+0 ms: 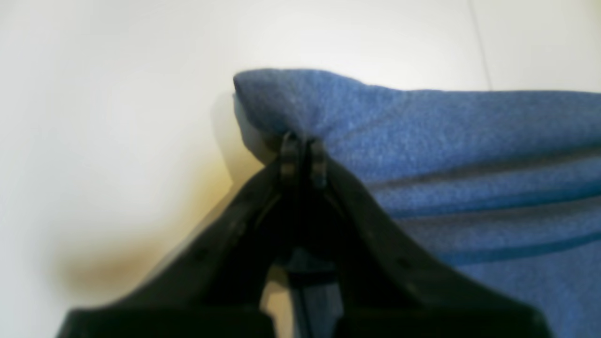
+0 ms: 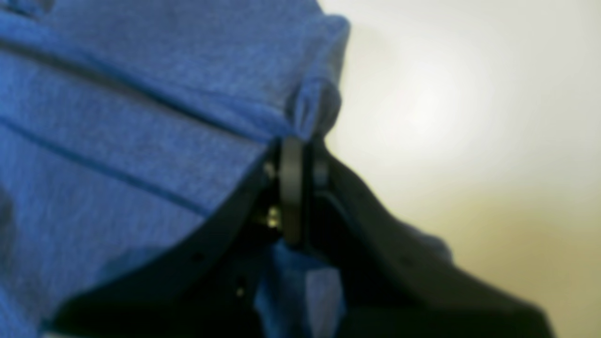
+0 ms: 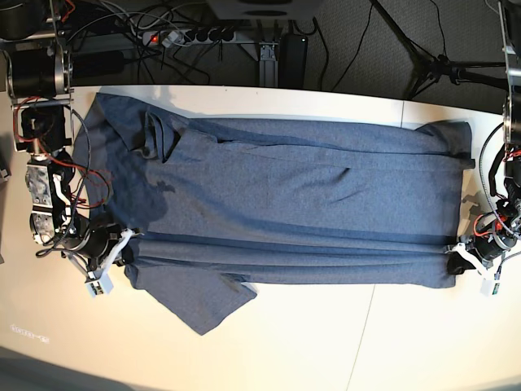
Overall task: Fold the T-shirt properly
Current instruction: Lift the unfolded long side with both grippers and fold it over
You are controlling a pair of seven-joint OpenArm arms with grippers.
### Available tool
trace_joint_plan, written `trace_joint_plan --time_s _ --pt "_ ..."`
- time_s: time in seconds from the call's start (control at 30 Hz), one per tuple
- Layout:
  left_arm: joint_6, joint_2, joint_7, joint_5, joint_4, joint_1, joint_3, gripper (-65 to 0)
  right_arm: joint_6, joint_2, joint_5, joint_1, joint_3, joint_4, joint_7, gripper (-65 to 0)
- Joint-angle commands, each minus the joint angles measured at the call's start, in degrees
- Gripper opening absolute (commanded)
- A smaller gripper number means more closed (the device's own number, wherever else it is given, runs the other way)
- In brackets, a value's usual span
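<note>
Both arms pinch opposite ends of the T-shirt (image 3: 293,212) spread across the white table (image 3: 326,350)

Left wrist view: the left gripper (image 1: 304,157) is clamped on a blue fabric corner (image 1: 281,101), jaws together around the cloth. Right wrist view, blurred: the right gripper (image 2: 300,162) is closed on a bunched fold of the T-shirt (image 2: 141,117). Base view: the shirt lies lengthwise, one sleeve (image 3: 195,301) jutting toward the near edge; the left gripper (image 3: 456,262) holds its right-hand end, the right gripper (image 3: 126,248) the other

A robotics lab is showing here: a power strip (image 3: 189,35) and tangled cables (image 3: 122,20) are lying behind the white counter (image 3: 326,350), beside tripod legs (image 3: 423,57).
</note>
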Motion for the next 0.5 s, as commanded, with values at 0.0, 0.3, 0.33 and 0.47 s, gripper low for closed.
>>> trace_joint_plan --time_s 0.0,0.3,0.33,0.47 --pt "-0.71 -2.05 -0.98 -0.92 1.55 -1.09 -0.17 -65.0 1.01 1.64 -0.31 0.96 0.42 1.81 0.50 -65.0" --pt "-0.71 -4.57 5.31 -4.85 12.87 4.70 -0.17 -65.0 1.01 2.23 -0.28 -1.60 0.46 3.56 0.44 -65.0" --pt "-0.71 -4.63 5.84 -5.01 13.94 5.31 -0.22 -65.0 1.01 2.25 -0.28 -1.60 0.46 3.56 0.44 -65.0" --pt "-0.71 -4.96 6.27 -4.87 17.31 7.61 -0.33 -65.0 1.03 2.67 1.03 -1.62 0.46 3.56 -0.74 -65.0"
